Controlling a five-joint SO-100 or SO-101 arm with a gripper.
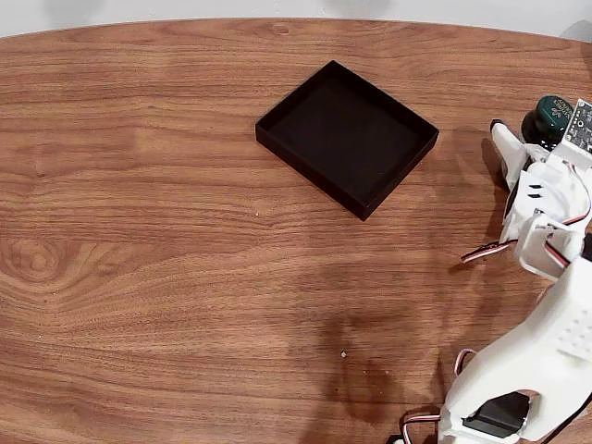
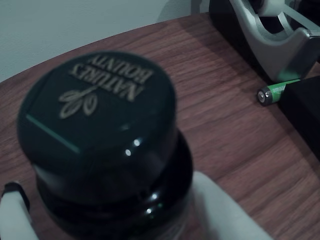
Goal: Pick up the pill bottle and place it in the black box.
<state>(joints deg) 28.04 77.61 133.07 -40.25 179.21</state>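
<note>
The white fingers (image 2: 220,215) stand on either side of the pill bottle (image 2: 107,150) in the wrist view, one broad pale pad at lower right right against its dark glossy body, a thinner black-tipped one at lower left; whether they actually clench it I cannot tell. The bottle is round and dark green, its screw cap printed with pale lettering and a leaf mark. In the fixed view the bottle (image 1: 548,118) stands at the desk's far right edge, with the gripper (image 1: 529,146) at it and the white plastic arm (image 1: 546,351) running down to the lower right corner. The black box (image 1: 347,137), a shallow matte rectangular tray with low walls, lies well apart to the left, turned at an angle. The desk (image 1: 166,231) is smooth brown wood grain. Beyond the bottle in the wrist view lie a small green battery (image 2: 276,90) and a grey tape dispenser (image 2: 280,45).
</note>
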